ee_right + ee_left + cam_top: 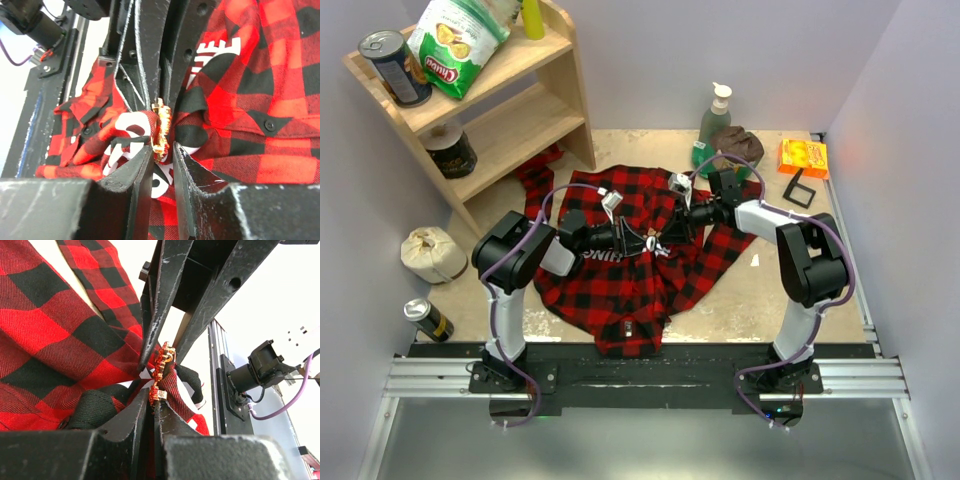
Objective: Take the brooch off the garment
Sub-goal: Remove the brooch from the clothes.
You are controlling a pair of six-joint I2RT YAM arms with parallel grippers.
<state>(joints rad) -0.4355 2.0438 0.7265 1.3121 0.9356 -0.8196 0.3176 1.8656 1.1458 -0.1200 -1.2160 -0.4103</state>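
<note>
The right gripper [163,152] is standing with its two black fingers narrowly apart, one on each side of the tiny pale gold-tan brooch [161,131]. The frames are not showing whether the pads are pressing the brooch or only flanking it.

The left gripper [153,401] is meeting it tip to tip from the opposite side. Its jaws are all but closed and are pinching a raised fold of the large red-and-black plaid flannel shirt [620,290], right at the end of the brooch. The brooch is sitting on that lifted fold near the middle of the shirt, just beside the white block letters [603,256] printed on the plaid.

The shirt is lying rumpled on the pale tabletop [740,300], with one sleeve reaching toward the foot of a light wooden two-tier shelf unit [570,95] at the far left.

- **Upper board:** it is holding a dark blue tin can [395,68], a green crisp bag [455,40] and a yellow bottle [532,18].
- **Lower board:** it is holding a dark round tub [452,152].

What these hold is not visible.

Behind the shirt a green pump bottle [713,125] is standing next to a brown cloth lump [737,140]. An orange packet [803,157] is lying further right. At the left edge a beige cloth pouch [433,253] is sitting near a black-and-yellow drink can [428,320], and both are well apart from the shirt.
</note>
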